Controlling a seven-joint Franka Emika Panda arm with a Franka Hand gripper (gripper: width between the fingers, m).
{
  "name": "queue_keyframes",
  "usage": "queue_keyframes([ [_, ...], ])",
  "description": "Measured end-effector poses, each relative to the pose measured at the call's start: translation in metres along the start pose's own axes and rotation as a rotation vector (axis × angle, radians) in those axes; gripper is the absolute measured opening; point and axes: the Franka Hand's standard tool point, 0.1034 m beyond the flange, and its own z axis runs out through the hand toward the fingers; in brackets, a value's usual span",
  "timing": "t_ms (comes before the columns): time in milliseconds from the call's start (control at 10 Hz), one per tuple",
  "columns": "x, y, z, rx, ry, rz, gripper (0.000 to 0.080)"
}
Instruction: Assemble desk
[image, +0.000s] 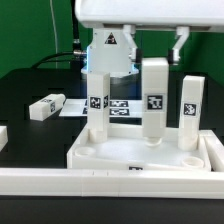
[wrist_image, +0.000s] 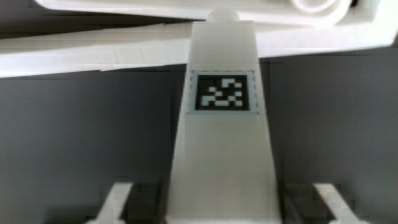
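The desk top (image: 80, 152), a white rimmed tray, lies near the front. Two white tagged legs stand upright in it: one on the exterior view's left (image: 97, 100) and one on the right (image: 192, 108). A third is held above it, in the middle. My gripper (image: 156, 58) hangs over the middle leg, shut on its upper end. In the wrist view that leg (wrist_image: 221, 110) runs away from my gripper (wrist_image: 221, 205) toward the tray (wrist_image: 107, 55), with a finger (wrist_image: 121, 200) close on each side. Another leg (image: 47, 105) lies loose on the black table.
A long white rail (image: 110, 186) runs in front of the tray, and another white piece (image: 3, 135) sits at the left edge. The marker board (image: 120, 106) lies behind the legs. The arm's base (image: 108, 48) stands at the back.
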Motion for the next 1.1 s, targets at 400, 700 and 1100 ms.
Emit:
queue_keyframes([
  [400, -0.007, -0.009, 0.003, 0.008, 0.026, -0.017, 0.0295],
  [700, -0.013, -0.043, 0.001, 0.039, 0.138, -0.063, 0.0295],
  [1100, -0.021, -0.047, 0.008, 0.037, 0.144, -0.089, 0.0295],
])
